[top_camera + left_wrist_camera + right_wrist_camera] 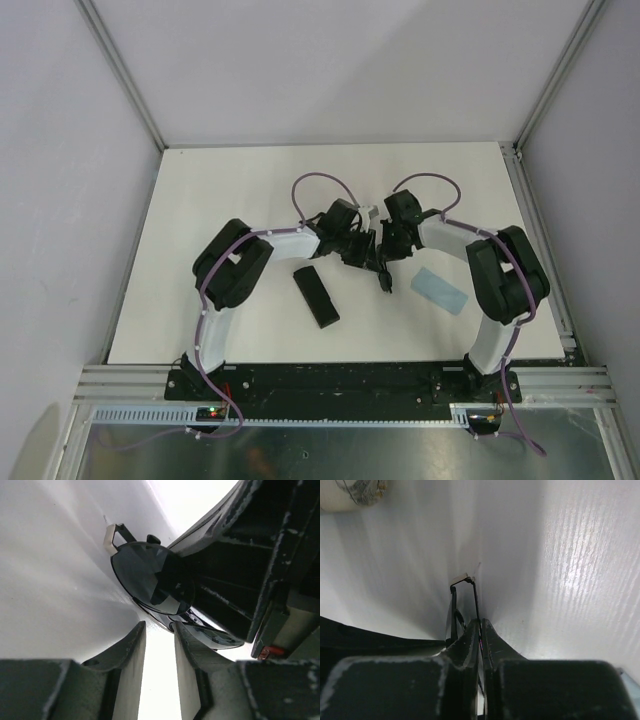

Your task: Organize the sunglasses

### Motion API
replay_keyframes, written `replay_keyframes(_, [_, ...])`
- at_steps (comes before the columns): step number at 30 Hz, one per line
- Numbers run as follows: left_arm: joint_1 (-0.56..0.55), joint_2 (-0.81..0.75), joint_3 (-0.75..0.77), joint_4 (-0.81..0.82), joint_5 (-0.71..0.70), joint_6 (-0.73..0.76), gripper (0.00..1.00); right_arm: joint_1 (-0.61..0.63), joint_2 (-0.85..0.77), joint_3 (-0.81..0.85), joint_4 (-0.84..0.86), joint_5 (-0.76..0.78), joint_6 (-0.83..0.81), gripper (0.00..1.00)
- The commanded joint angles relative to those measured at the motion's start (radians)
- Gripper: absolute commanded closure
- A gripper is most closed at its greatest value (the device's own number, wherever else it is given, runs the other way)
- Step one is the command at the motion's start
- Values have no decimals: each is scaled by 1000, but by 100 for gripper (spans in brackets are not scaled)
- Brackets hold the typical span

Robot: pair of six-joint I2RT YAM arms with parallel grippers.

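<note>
Near the middle of the white table point(250, 180) the two arms meet head to head, and the wire-frame sunglasses point(150, 575) sit between them. The right gripper point(480, 626) has its fingers point(467, 640) pressed almost together on the thin dark frame. In its own wrist view the glasses appear edge-on, and a temple runs up towards 12 o'clock to a pale tip. The left gripper point(159, 630) is parted by a narrow gap. White table shows between its fingers point(130, 650) and nothing is caught there. From the left wrist view the glasses lie just past those fingertips, towards 12 o'clock. One rounded dark lens faces the camera, and the second lens slants away towards 4 o'clock, beside the dark body of the right gripper. Whether the frame touches the left fingertips cannot be told. In the top view a black oblong case point(315, 297) lies flat on the table at about 8 o'clock from the meeting grippers, apart from both. A light blue flat piece point(440, 290) lies at about 4 o'clock from them, near the right forearm.
</note>
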Motion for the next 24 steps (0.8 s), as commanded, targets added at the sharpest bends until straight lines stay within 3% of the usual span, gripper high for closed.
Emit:
replay_keyframes(1, [-12,12,26,-1,7,-16,65,31,25,28,68,-15,179,93])
replay_keyframes(4, [-12,5,20,-1,1,-14,65,41,13,28,76,-6,200,84])
replay_keyframes(12, [11,-40,-16,-1,-12,0,65,30,-67,28,-8,85,141,73])
replay_keyframes(24, [91,-279,-171,-12,-25,27,64,16,-168,22,-100,175,49,61])
